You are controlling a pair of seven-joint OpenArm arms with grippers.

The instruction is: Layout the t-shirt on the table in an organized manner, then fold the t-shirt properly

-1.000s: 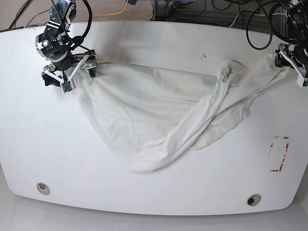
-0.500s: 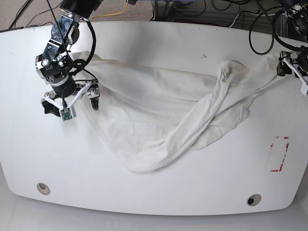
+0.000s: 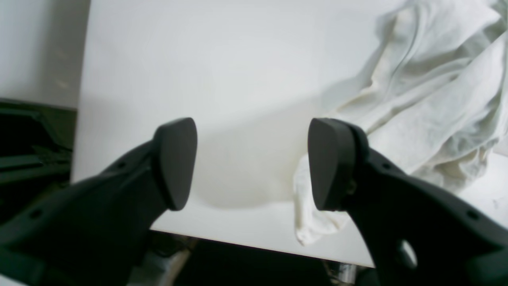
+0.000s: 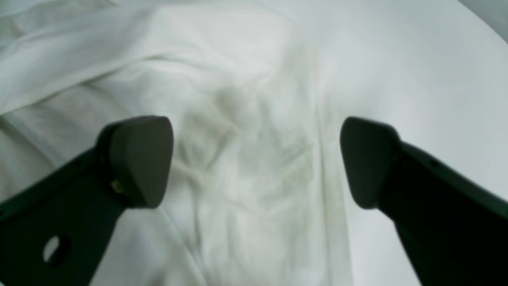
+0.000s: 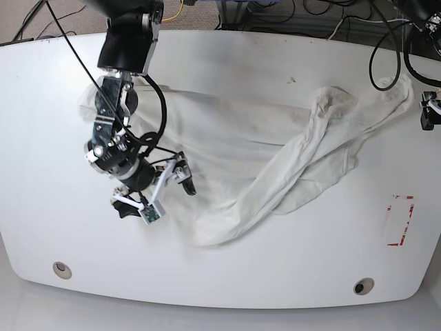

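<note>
Both grippers are hanging spread, gripping nothing: the right gripper (image 4: 256,161) over the crumpled t-shirt (image 5: 262,148) (spread across the table (image 5: 227,272)), the left gripper (image 3: 252,163) beside its edge.

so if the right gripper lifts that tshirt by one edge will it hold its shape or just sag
Probably sag: the t-shirt lies in soft folds and a twisted rope-like band. It looks thin and light, so most would likely trail on the table. The glossy top suggests it slides easily.

- Right gripper (image 5: 153,195): left of centre in the base view, jaws spread wide, arm descending from the upper left.
- Left gripper (image 3: 252,163): jaws apart, nothing between them.
</note>
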